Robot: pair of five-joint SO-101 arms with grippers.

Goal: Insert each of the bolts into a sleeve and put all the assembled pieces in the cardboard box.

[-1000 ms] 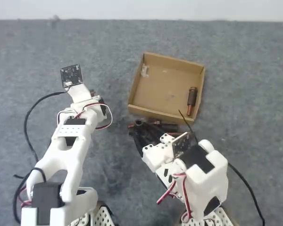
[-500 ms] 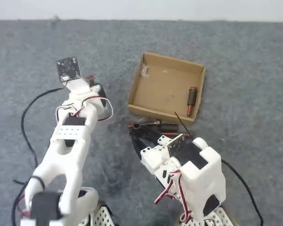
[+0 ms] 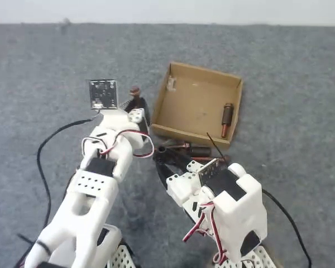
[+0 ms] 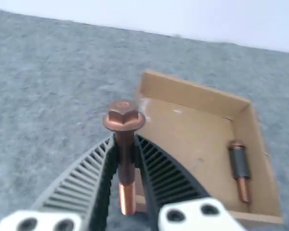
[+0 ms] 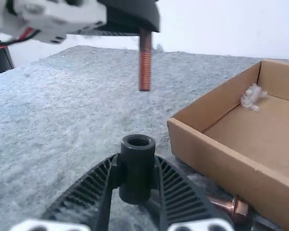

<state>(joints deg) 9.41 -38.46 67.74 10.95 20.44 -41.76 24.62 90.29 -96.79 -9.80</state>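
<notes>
Grey carpet [image 3: 44, 67], left tool [image 4: 125, 143] pinching copper hex bolt [image 4: 124, 120], right tool [image 5: 137, 162] pinching black sleeve [image 5: 136, 149]

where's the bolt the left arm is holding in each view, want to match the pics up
High view: the bolt sticks up head-first from the left gripper, just left of the cardboard box.
Left wrist view: the bolt stands clamped upright, with the box beyond it.
Right wrist view: the bolt hangs thread-down beyond the held sleeve.
Shared landmark: the cardboard box, beside the bolt in every view.
</notes>
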